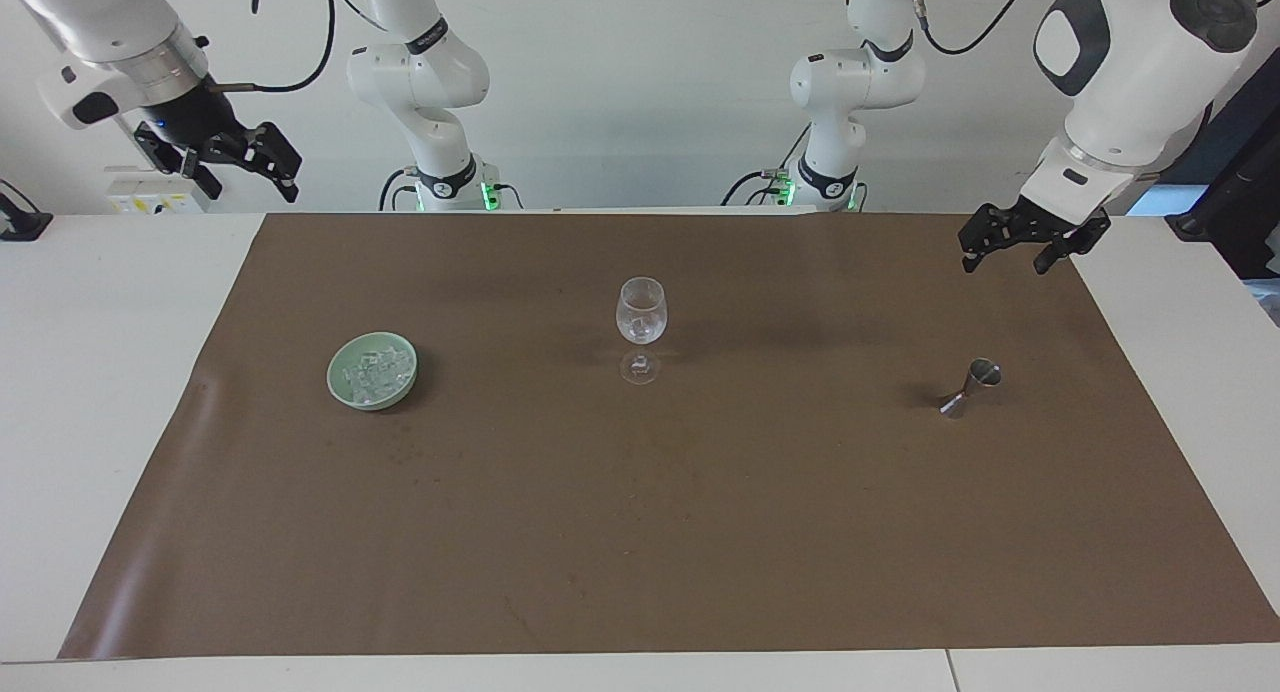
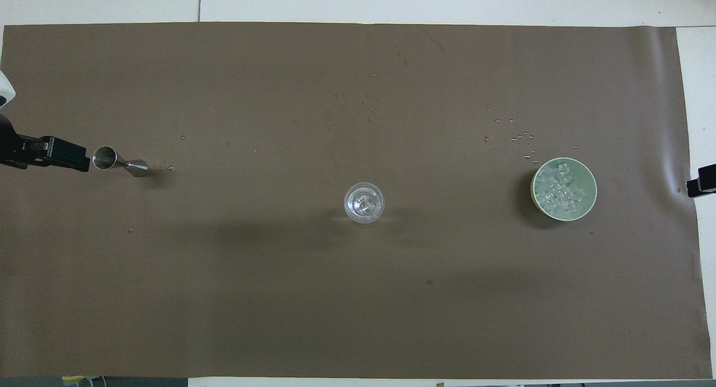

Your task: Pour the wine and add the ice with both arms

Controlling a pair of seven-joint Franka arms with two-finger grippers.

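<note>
Right gripper [image 1: 218, 167] is up in the air, over the mat's end on the right arm's side. Fingers spread, nothing in them. In the overhead view only its tip shows at the frame edge.

Left gripper [image 1: 1010, 249] hangs over the mat at the left arm's end, about as far out as the jigger. Fingers spread, holding nothing, touching nothing. In the overhead view it looks just beside the jigger, but the facing view shows it raised and apart from it.

Glass [image 1: 640, 329] stands upright mid-mat, between bowl and jigger, well apart from both. A few clear cubes sit in it, seen from above.

Bowl [image 1: 372, 369], pale green, toward the right arm's end, a bit farther from the robots than the glass. Ice [image 2: 562, 190] piled inside it, whitish-clear cubes.

Jigger [image 1: 970, 387], metal, upright toward the left arm's end, about as far out as the bowl.

Small specks [image 2: 520, 138] scattered on the mat just farther out than the bowl. Rest of the mat, farthest from the robots, is bare brown.
</note>
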